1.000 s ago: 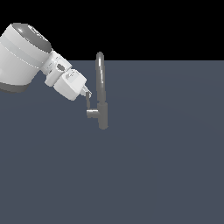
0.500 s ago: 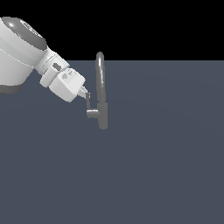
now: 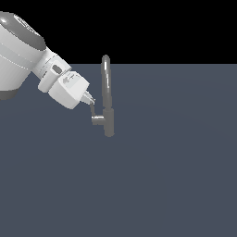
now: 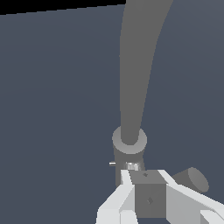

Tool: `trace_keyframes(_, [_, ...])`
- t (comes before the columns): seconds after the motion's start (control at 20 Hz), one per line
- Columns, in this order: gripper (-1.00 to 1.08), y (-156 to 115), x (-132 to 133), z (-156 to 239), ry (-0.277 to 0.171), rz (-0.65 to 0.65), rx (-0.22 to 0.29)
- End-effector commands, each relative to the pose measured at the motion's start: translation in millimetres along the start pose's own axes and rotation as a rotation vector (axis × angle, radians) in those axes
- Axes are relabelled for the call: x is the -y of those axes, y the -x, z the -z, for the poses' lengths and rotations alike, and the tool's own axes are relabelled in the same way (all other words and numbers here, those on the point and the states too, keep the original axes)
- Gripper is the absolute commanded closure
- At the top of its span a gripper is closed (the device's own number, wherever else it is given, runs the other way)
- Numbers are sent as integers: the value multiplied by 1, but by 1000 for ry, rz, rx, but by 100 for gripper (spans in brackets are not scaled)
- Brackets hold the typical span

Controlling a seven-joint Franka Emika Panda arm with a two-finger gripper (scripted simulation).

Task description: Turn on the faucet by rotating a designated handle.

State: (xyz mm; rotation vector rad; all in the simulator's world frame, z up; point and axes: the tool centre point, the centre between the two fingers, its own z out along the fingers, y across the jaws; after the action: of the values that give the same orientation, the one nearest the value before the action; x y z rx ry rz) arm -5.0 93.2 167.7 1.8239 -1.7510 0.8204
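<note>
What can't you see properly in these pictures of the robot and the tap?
- Exterior view: the gripper tips meet the handle; too small to tell open or shut.
- Wrist view: the fingers cover most of the handle.
- Wrist view: the faucet top is cut off by the edge.

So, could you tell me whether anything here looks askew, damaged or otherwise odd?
Nothing stands out. The faucet stands upright and looks intact, and the gripper sits at the handle on the exterior view's left.
</note>
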Motion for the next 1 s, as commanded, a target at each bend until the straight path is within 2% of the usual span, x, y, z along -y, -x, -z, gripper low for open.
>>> trace_keyframes(0.0, [108, 3, -10, -4, 9, 4, -2])
trace_keyframes(0.6, [108, 9, -51, -14, 15, 0, -2])
trace_keyframes(0.65, [108, 9, -51, -14, 15, 0, -2])
trace_keyframes(0.7, [108, 11, -43, -4, -8, 3, 1])
trace_keyframes(0.95, [108, 23, -57, -22, 1, 1, -1])
